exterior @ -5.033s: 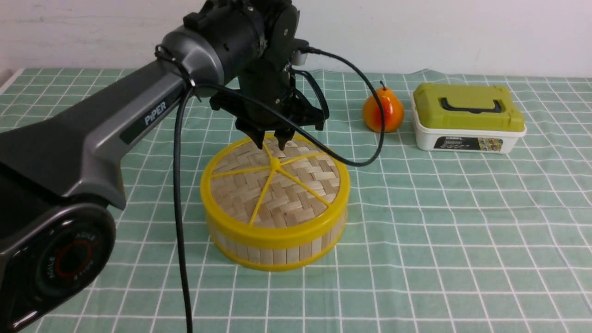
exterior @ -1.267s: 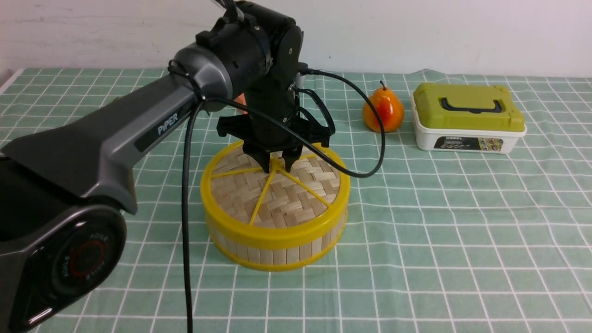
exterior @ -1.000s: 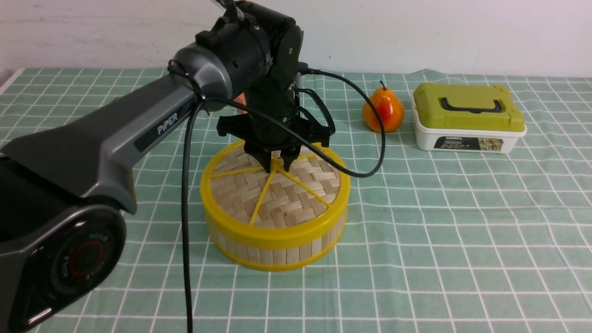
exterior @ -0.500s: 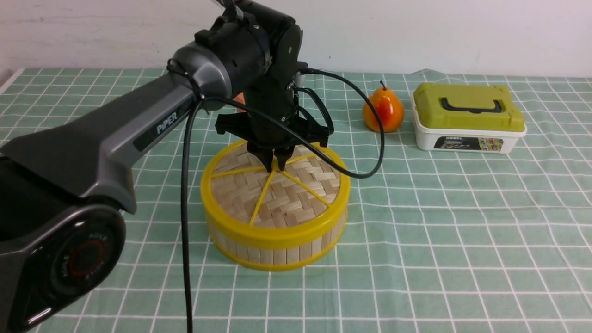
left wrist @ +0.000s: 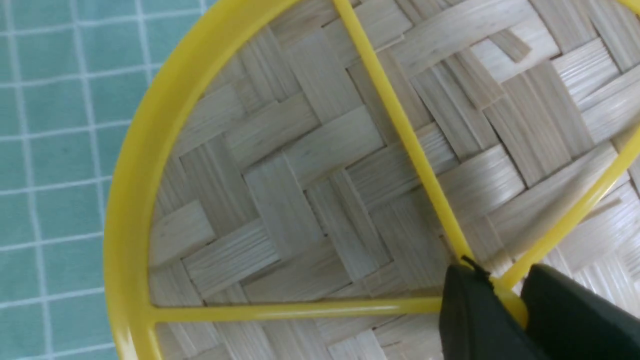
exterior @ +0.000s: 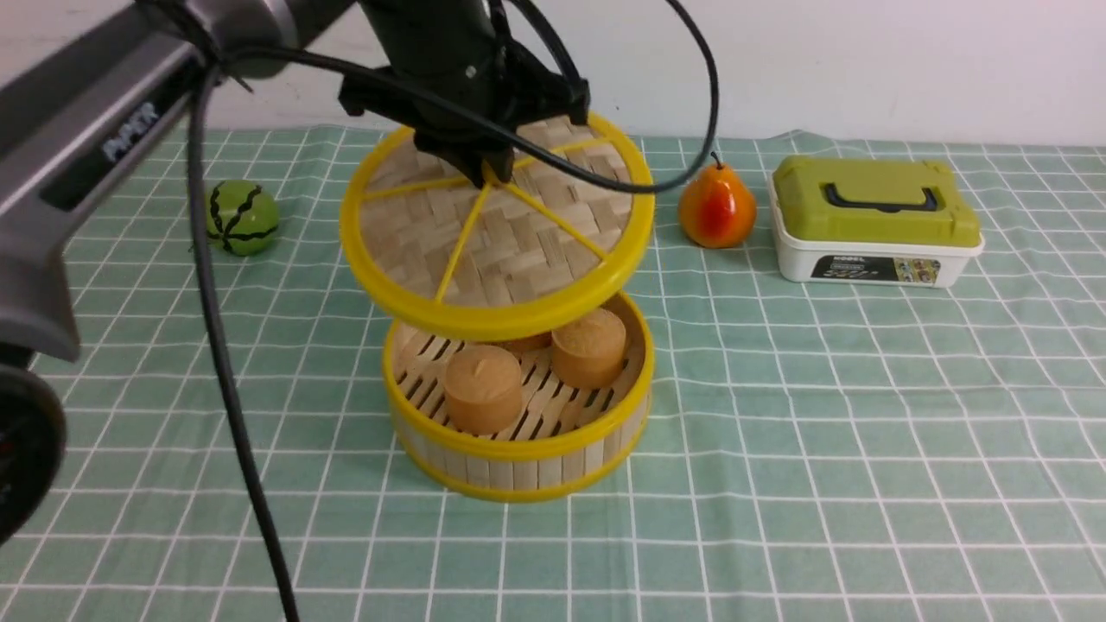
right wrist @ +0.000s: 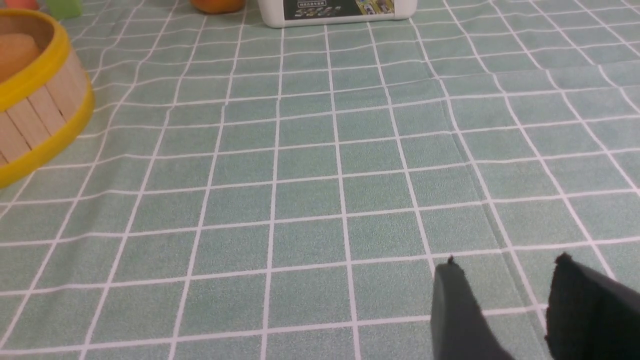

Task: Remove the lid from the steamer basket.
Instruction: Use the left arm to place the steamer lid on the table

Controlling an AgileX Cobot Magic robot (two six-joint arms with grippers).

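Note:
The lid (exterior: 510,250), a woven bamboo disc with a yellow rim and spokes, hangs slightly tilted in the air above the steamer basket (exterior: 518,453). My left gripper (exterior: 486,173) is shut on the lid's small centre knob from above. In the left wrist view the lid (left wrist: 280,200) fills the picture and the left gripper (left wrist: 505,287) pinches the yellow knob. The basket stands uncovered on the cloth, with round brown buns (exterior: 482,387) on its slatted floor. My right gripper (right wrist: 507,259) is open and low over bare cloth, well to the side of the basket (right wrist: 35,115).
An orange-red pear (exterior: 715,207) and a white box with an olive-green lid (exterior: 874,220) stand at the back right. A green striped ball (exterior: 243,217) lies at the back left. The left arm's black cable (exterior: 233,415) hangs down to the left of the basket.
My left gripper closed on the centre knob and rose, lifting the lid clear of the basket. The buns inside and the green ball behind the arm now show.

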